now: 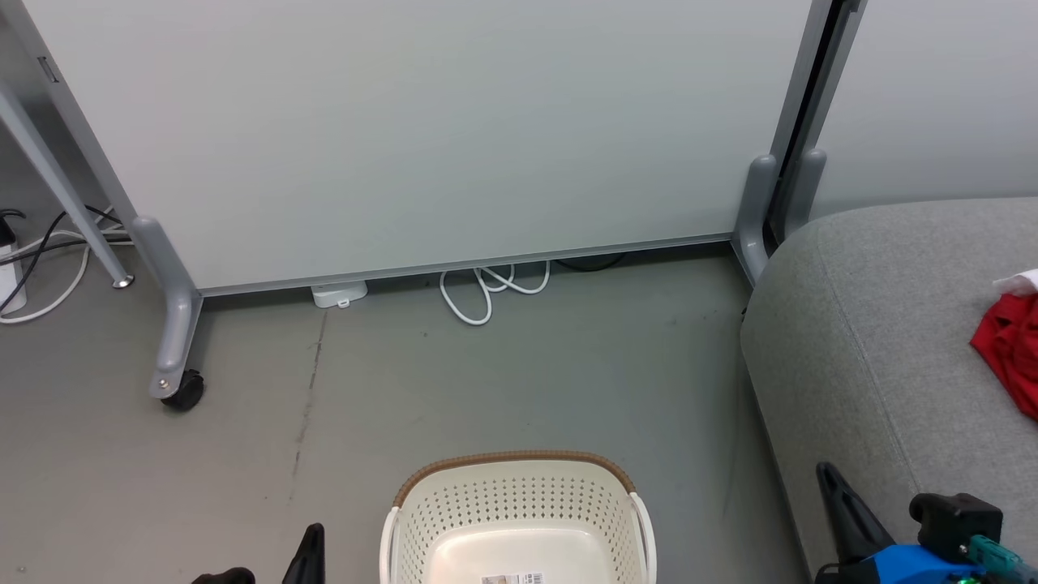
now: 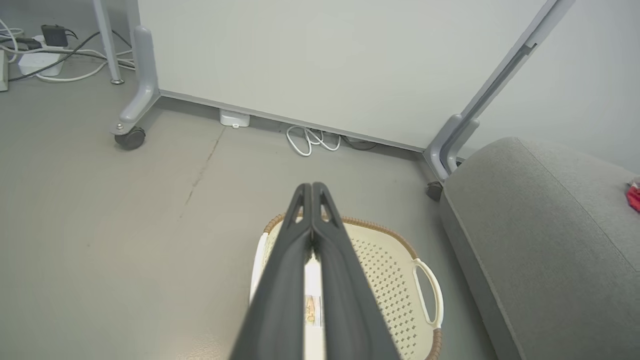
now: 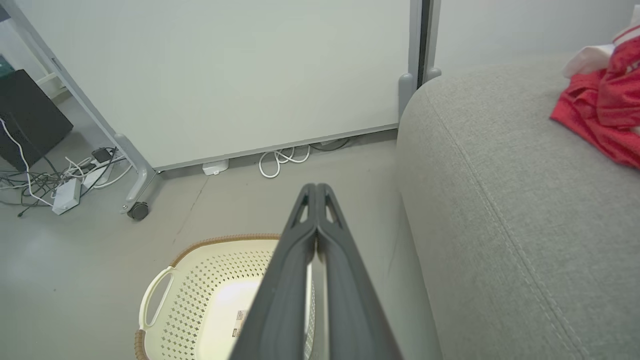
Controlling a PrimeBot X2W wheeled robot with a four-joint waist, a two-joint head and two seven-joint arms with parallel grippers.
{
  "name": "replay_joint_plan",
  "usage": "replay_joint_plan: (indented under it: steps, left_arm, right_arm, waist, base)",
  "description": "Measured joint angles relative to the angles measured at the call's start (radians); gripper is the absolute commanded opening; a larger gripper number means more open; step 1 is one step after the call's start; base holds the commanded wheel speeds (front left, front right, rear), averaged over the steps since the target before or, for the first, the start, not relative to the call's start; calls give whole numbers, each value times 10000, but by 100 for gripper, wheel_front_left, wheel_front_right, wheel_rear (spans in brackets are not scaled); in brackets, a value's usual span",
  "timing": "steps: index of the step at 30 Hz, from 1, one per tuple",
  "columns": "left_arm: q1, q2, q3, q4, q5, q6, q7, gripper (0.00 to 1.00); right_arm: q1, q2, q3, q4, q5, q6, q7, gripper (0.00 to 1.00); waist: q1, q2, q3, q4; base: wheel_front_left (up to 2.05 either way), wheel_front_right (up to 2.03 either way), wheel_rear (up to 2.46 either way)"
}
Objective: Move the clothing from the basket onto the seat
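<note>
Head view shows the basket (image 1: pixel 519 495) bare inside and the red clothing (image 1: pixel 1014 349) lying on the seat (image 1: pixel 876 324) at the right. Left gripper (image 2: pixel 311 187) and right gripper (image 3: pixel 316 187) are both closed, empty. I judge the moving done; next I only verify the basket's near part.

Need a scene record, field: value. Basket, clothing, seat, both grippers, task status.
basket: cream, on the floor beside the seat; no clothing in the part that shows, a label on its bottom
clothing: red heap with some white, lying on the seat
seat: grey cushion, on the basket's right
left gripper: shut, empty
right gripper: shut, empty
task: looks done; garment count cannot be told
</note>
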State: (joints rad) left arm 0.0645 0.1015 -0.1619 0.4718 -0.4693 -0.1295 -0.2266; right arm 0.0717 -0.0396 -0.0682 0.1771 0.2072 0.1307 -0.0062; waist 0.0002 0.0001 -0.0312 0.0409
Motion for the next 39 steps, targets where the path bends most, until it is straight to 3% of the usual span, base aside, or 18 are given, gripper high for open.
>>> replay_joint_plan:
  steps: [17, 39]
  left_arm:
    - [-290, -111, 637, -537, -2671, 0, 779, 0]
    - [-689, -234, 1269, -1039, -5304, 2, 1563, 0]
  right_arm:
    - [-291, -2, -90, 134, 3313, -2, 268, 0]
    - [-696, -12, -207, 311, 6529, -2, 556, 0]
  waist:
    - [0, 0, 51, -61]
    - [0, 0, 114, -136]
  base:
    - [0, 0, 0]
    - [0, 0, 0]
